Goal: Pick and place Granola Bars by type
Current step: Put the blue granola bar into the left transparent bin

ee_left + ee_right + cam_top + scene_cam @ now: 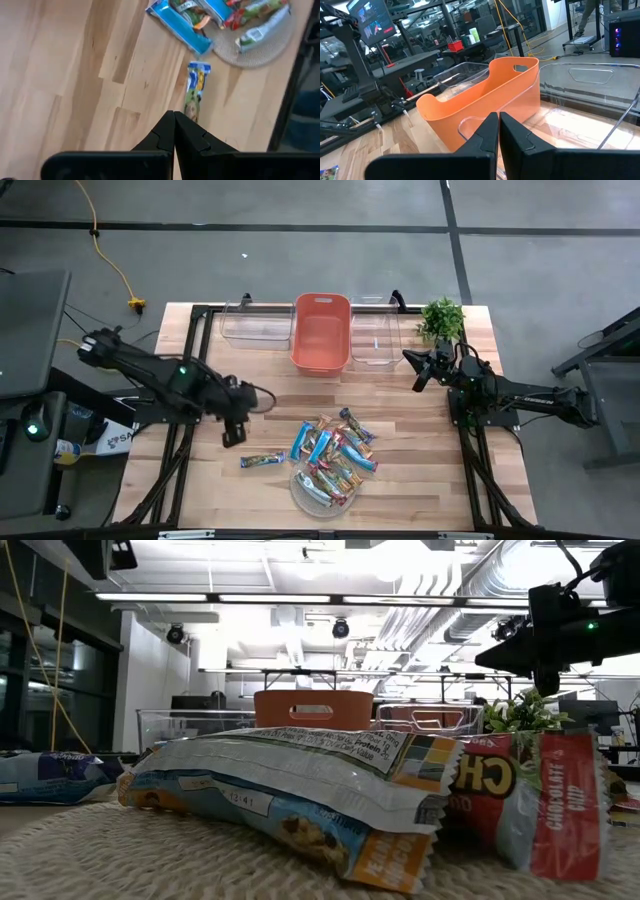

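Nearest the low camera: granola bars (300,790) heaped on the round coiled rope mat (120,850), a blue-and-white wrapper in front, a red one reading "chocolate chip" (545,810) to its side.

Left gripper (234,432): fingers pressed together, holding nothing. It hangs over bare wood near the table's left-middle. Just beyond its tips, seen from the left wrist, lies a single bar (195,92) with a blue end and green-yellow print, flat on the table (200,480), apart from the mat. In the high view this lone bar (262,461) sits between the gripper and the pile.

Pile: about a dozen bars (330,455), blue, red-and-blue and tan kinds mixed, some on the mat (305,498), several blue ones spilling off its far edge onto the wood.

Right gripper (420,372): fingers closed, empty, raised beside the right clear bin (375,340) at the table's far side. Its wrist view looks past the closed tips (496,132) at the orange bin (485,100).

Far edge, left to right: clear bin (255,325), orange bin (320,330), clear bin, then a small green plant (441,316). No bars visible in any bin.
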You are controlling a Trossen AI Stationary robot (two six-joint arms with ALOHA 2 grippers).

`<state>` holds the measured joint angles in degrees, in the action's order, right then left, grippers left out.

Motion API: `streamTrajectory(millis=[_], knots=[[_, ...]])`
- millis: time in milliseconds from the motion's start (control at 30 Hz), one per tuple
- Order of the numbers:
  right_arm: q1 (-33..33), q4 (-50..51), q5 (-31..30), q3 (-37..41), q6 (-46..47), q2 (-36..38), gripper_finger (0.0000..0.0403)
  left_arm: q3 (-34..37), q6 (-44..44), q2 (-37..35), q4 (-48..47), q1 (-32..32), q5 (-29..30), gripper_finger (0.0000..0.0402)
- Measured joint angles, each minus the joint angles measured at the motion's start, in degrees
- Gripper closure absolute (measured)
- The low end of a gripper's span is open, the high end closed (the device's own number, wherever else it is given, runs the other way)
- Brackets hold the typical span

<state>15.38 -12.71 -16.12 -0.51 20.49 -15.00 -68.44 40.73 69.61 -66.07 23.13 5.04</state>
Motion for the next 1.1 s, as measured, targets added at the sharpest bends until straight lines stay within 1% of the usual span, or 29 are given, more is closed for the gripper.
streamTrajectory(millis=[167,367,467,600,667,733,800,967,1100], knots=[[0.0,0.0,0.0,0.0,0.0,0.0,0.0402,0.0,3.2,5.3,3.0,4.3,0.8,0.0401],[0.0,0.0,0.0,0.0,0.0,0.0,0.0402,0.0,10.5,11.6,3.2,7.5,4.6,0.0401],[0.0,0.0,0.0,0.0,0.0,0.0,0.0402,0.0,12.6,14.3,3.6,8.3,4.2,0.0401],[0.0,0.0,0.0,0.0,0.0,0.0,0.0402,0.1,12.4,17.6,5.3,8.9,2.8,0.0399],[0.0,0.0,0.0,0.0,0.0,0.0,0.0402,0.1,11.9,18.6,6.6,8.8,1.6,0.0390],[0.0,0.0,0.0,0.0,0.0,0.0,0.0402,0.1,11.4,19.5,7.3,8.8,1.5,0.0373],[0.0,0.0,0.0,0.0,0.0,0.0,0.0402,0.1,10.5,20.3,8.8,8.8,1.5,0.0347],[0.0,-0.1,0.0,0.0,0.0,0.0,0.0402,0.1,9.9,21.8,9.2,8.8,0.3,0.0259],[0.0,0.0,0.0,0.0,0.0,0.0,0.0402,0.1,7.4,22.2,9.4,8.8,-0.4,0.0196]])
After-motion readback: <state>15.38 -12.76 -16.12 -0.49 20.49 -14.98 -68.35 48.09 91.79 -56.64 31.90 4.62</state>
